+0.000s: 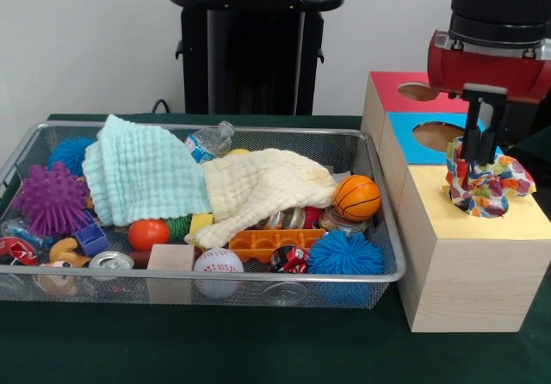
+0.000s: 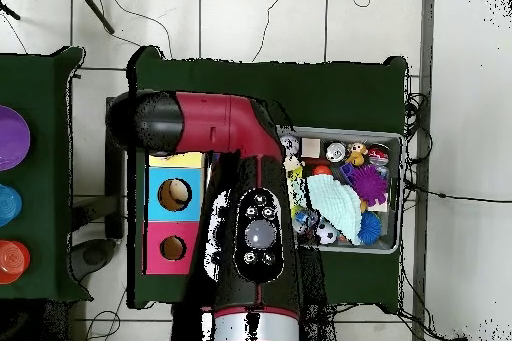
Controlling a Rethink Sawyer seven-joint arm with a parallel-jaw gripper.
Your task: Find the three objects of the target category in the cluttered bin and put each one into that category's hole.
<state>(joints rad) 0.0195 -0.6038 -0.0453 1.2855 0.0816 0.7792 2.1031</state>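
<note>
Arm [image 2: 250, 187] reaches out from its base, wrist pointing straight down. Gripper [image 1: 479, 156] hangs vertical, fingers [image 1: 473, 139] closed on a multicoloured cloth [image 1: 491, 186].

The bin [image 1: 379, 220] was fine metal wire mesh with a shiny rim. Two soft waffle-textured cloths lay in it, one pale green [image 1: 142, 177], one cream [image 1: 258, 190]. The box [image 1: 469, 272] showed pale, matt bare wood with painted tops. A dark green matt cloth covered the counter [image 1: 215, 345]. The claw [image 1: 478, 156] pinched a patterned fabric piece [image 1: 495, 186].
</note>
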